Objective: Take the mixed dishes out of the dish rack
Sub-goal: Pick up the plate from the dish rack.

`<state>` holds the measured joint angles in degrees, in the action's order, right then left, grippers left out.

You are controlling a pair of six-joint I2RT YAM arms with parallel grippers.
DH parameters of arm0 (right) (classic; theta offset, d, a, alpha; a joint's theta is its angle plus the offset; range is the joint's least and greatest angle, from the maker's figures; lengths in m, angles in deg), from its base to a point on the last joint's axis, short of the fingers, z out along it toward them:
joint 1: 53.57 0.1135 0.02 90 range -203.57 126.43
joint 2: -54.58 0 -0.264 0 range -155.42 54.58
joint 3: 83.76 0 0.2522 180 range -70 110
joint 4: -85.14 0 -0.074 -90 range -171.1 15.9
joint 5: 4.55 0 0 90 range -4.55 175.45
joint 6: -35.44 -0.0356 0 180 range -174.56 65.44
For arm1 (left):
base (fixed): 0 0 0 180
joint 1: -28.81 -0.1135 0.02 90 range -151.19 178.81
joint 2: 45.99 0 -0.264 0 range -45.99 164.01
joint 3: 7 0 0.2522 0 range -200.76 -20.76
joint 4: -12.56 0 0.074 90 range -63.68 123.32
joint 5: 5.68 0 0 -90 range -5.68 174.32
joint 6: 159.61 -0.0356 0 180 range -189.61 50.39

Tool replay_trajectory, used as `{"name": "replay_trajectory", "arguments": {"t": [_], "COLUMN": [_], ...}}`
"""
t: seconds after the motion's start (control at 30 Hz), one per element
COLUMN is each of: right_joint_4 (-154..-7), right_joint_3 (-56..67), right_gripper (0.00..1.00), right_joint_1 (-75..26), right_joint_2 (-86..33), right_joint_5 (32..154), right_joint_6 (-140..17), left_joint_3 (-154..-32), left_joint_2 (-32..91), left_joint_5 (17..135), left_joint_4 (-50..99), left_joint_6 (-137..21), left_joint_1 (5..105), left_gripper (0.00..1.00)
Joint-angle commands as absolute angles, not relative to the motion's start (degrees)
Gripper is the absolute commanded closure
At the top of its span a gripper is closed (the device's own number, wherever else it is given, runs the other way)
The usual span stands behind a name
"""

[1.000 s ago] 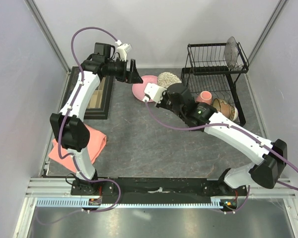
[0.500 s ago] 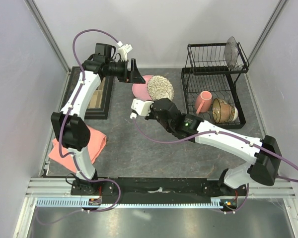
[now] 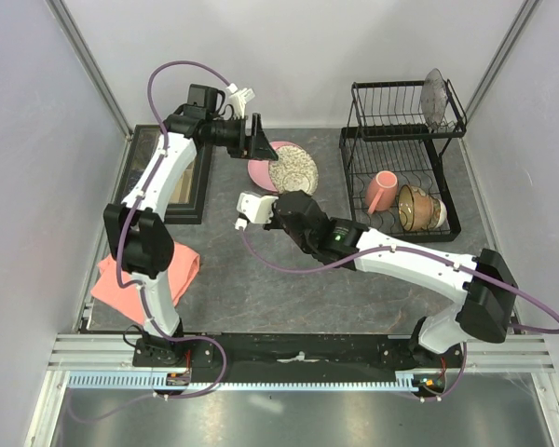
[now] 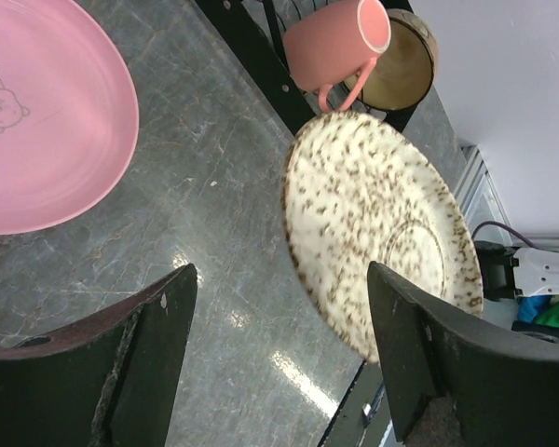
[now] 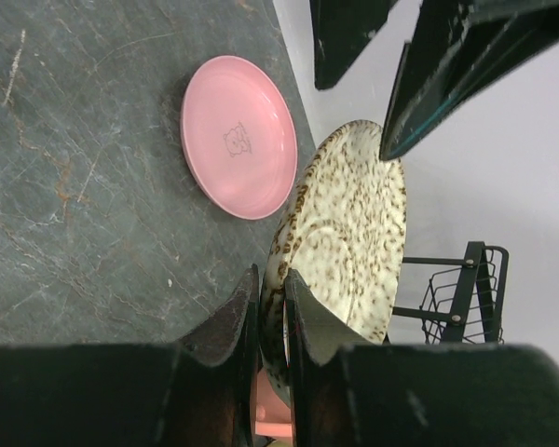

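Observation:
My right gripper is shut on the rim of the speckled beige plate and holds it tilted above the table. In the top view the speckled plate overlaps the large pink plate, which lies flat on the table. My left gripper is open and empty, hovering just above and behind the speckled plate. The pink plate is to its left. The salmon-pink mug and the amber-brown bowl sit in the lower tier of the black wire dish rack.
A grey dish stands upright in the rack's upper tier. A dark rectangular tray lies at the left edge. A folded salmon-pink cloth lies at the near left. Grey walls close in the table on three sides.
My right gripper has carried the speckled plate leftward from beside the rack to over the pink plate, and the plate now lies flatter. My left gripper has shifted slightly right.

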<state>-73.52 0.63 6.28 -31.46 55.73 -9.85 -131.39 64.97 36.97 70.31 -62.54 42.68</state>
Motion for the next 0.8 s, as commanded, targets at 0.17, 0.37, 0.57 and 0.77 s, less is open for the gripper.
{"name": "replay_trajectory", "arguments": {"t": [0.17,0.37,0.57,0.77], "right_joint_4": [-79.43,-80.13,-80.66,-80.66], "right_joint_3": [1.81,1.55,0.93,0.14], "right_gripper": [1.00,1.00,1.00,0.78], "right_joint_1": [7.51,7.60,7.60,7.60], "right_joint_2": [-31.99,-32.08,-32.17,-31.99], "right_joint_5": [52.75,52.05,51.44,51.34], "right_joint_6": [-8.33,-8.24,-8.59,-8.68], "left_joint_3": [-132.03,-131.68,-131.94,-131.50], "left_joint_2": [67.30,67.92,67.83,67.22], "left_joint_5": [33.96,32.82,32.46,32.55], "left_joint_4": [68.16,67.89,67.81,67.54], "left_joint_6": [-60.56,-60.65,-60.30,-60.03], "left_joint_1": [44.01,44.36,44.54,44.54], "left_gripper": [0.37,0.74,0.98,0.98]}}
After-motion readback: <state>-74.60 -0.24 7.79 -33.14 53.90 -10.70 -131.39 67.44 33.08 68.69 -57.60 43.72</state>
